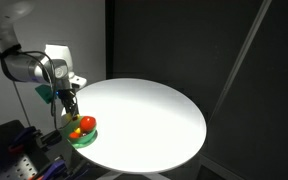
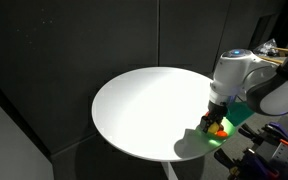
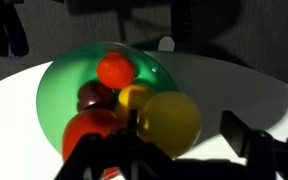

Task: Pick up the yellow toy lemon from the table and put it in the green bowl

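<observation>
Wrist view, yellow toy lemon (image 3: 169,122) over green bowl (image 3: 50,92), tool (image 3: 170,140) fingers dark, grip unclear

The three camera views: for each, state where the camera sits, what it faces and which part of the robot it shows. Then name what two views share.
In an exterior view, the camera sits off the table, raised, looking across it; the arm enters at picture-left, hand above the green bowl.
In an exterior view, the camera is raised beside the table; the arm stands at picture-right.
Wrist view: on the wrist, facing down into the green bowl; dark fingers flank the yellow toy lemon.
Shared: both exterior views show table, arm and green bowl.
</observation>
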Available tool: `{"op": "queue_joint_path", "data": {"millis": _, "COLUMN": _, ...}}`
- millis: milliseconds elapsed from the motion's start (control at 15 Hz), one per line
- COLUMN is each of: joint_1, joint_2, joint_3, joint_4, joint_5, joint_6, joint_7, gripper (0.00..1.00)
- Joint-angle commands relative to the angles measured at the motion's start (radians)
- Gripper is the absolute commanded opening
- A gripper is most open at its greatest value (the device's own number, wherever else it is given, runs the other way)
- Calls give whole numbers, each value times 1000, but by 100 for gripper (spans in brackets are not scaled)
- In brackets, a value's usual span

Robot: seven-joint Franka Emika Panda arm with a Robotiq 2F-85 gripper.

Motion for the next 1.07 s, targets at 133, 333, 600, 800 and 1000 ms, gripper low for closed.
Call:
{"op": "queue_joint_path", "data": {"millis": 133, "joint_1": 0, "joint_2": 0, "joint_3": 0, "joint_4": 1, "joint_5": 0, "joint_6": 0, "joint_7": 0, "gripper": 85}}
{"op": "queue_joint_path", "data": {"millis": 333, "joint_1": 1, "joint_2": 0, "joint_3": -1, "joint_4": 1, "joint_5": 0, "joint_6": 0, "joint_7": 0, "gripper": 85}}
{"op": "queue_joint_path", "data": {"millis": 600, "joint_1": 5, "joint_2": -9, "joint_3": 5, "joint_4": 1, "joint_5": -5, "joint_6": -5, "joint_7": 17, "gripper": 96}}
{"op": "queue_joint_path", "data": {"millis": 800, "joint_1": 18, "joint_2": -56, "joint_3": 15, "joint_4": 4, "joint_5": -18, "joint_6": -22, "joint_7": 55, "gripper": 100}}
{"op": "queue_joint_path", "data": {"millis": 1000, "joint_1": 21, "joint_2": -131, "joint_3": 43, "joint_4": -3, "joint_5": -2, "joint_6": -42, "joint_7": 70, "gripper": 100}}
